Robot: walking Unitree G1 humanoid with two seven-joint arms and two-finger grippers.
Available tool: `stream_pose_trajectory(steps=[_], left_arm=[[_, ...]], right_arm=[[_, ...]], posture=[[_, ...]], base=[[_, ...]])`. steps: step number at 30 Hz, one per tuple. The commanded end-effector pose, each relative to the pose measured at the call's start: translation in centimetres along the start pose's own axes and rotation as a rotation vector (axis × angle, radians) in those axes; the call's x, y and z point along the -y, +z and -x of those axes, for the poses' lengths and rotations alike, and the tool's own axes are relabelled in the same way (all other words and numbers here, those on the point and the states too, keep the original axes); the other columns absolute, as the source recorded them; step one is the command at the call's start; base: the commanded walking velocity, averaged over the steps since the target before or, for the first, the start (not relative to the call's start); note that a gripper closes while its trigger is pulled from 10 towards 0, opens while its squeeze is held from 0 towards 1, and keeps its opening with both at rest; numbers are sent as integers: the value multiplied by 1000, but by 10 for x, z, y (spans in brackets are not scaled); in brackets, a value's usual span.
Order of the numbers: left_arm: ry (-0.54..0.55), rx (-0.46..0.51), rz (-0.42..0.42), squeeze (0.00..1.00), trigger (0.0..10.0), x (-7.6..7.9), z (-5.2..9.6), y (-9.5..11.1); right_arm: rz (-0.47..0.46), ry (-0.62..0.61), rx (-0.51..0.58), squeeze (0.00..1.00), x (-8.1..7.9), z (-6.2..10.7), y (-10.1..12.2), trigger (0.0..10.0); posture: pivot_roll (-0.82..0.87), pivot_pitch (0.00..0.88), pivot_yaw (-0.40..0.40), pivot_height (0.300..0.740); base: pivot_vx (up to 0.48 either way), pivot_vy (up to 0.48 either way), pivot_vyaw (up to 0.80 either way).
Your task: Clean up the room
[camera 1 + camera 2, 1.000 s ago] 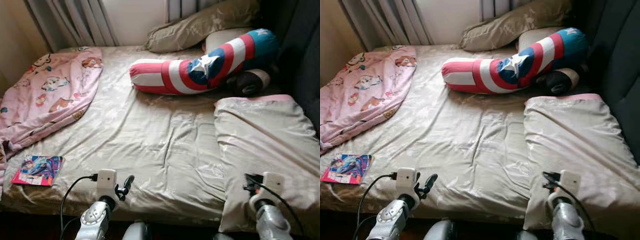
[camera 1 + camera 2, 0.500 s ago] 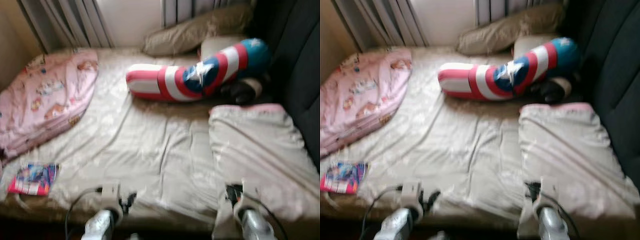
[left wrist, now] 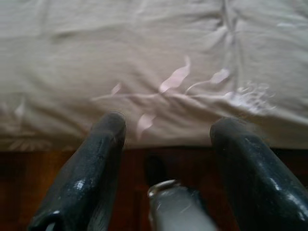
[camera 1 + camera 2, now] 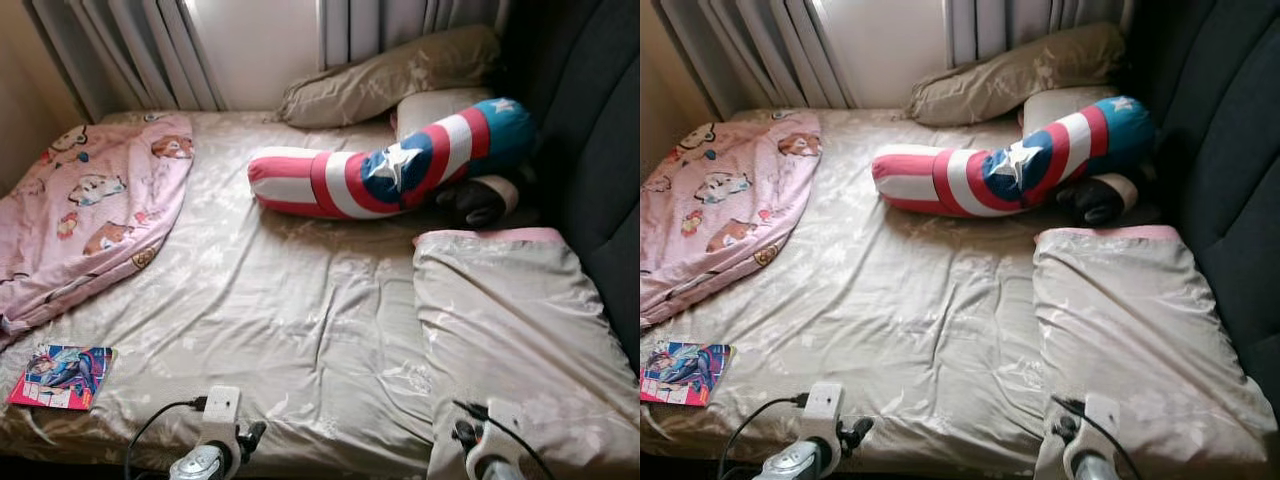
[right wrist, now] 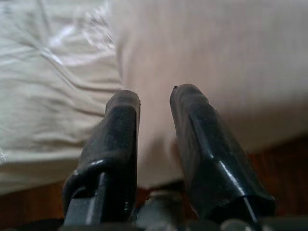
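Observation:
A wide bed (image 4: 290, 310) with a rumpled beige sheet lies before me. A pink cartoon-print blanket (image 4: 90, 210) is bunched on its left side. A colourful comic book (image 4: 60, 362) lies flat near the front left edge. A red, white and blue bolster (image 4: 390, 170) with a star rests across the far middle. My left gripper (image 4: 250, 437) hangs low at the bed's front edge, open and holding nothing, its fingers (image 3: 103, 139) spread wide over the sheet's edge. My right gripper (image 4: 462, 435) is at the front right, slightly open and holding nothing, over a folded beige blanket (image 4: 510, 320).
Beige pillows (image 4: 390, 75) and a dark round cushion (image 4: 478, 200) lie at the far right. A dark padded headboard (image 4: 600, 130) runs along the right side. Grey curtains (image 4: 130, 50) hang behind the bed. Dark wooden floor (image 3: 29, 163) shows below the mattress edge.
The whole picture has shifted and sharpened after a blur, so the camera moved. Both arms sit lower in the picture. Nothing on the bed has moved.

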State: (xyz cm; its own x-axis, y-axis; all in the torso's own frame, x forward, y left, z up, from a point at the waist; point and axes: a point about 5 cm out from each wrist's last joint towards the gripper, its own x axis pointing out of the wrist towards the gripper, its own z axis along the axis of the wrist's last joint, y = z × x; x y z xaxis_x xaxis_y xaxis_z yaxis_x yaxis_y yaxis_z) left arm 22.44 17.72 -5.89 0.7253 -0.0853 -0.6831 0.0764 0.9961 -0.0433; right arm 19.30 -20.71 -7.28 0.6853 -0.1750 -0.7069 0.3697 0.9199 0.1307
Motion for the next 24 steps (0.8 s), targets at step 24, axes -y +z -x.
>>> stream_pose_trajectory(steps=[24], left_arm=[[92, -123, 32, 0, 10000, -15, 12, -36]], right_arm=[[237, 12, -155, 0, 13, 14, -40, 10000]], posture=[[-6, 0, 54, 740]], base=[[0, 277, 167]])
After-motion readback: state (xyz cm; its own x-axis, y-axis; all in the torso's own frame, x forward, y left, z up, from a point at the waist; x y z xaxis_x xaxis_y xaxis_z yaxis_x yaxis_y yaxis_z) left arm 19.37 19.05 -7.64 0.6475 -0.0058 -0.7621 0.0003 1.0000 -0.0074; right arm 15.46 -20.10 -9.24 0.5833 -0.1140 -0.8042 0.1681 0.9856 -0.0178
